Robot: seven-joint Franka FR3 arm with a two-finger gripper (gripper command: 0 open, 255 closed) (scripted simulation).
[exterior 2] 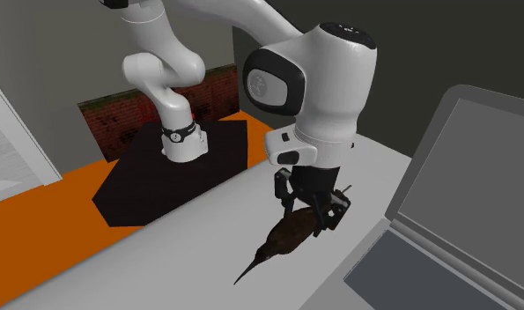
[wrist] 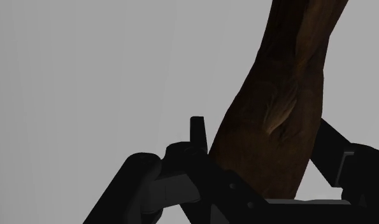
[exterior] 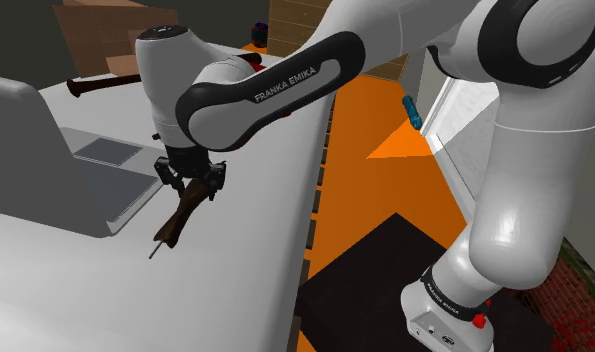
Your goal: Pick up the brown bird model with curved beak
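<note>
The brown bird model (exterior: 188, 203) lies on the pale grey table (exterior: 225, 270), its long thin beak pointing down towards the surface. My black gripper (exterior: 193, 182) is shut on the bird's rear body. In the second exterior view the bird (exterior 2: 289, 237) slants out from the gripper (exterior 2: 311, 210), with the beak tip close to the table (exterior 2: 163, 264). The wrist view has the dark brown body (wrist: 280, 121) clasped between the black fingers (wrist: 200, 175).
An open grey laptop (exterior: 80, 165) lies on the table right beside the gripper, its screen (exterior 2: 480, 167) upright. A second brown object (exterior: 95, 85) rests at the table's far end. The orange floor (exterior: 370, 190) and the black base mat (exterior: 385, 290) lie beyond the table edge.
</note>
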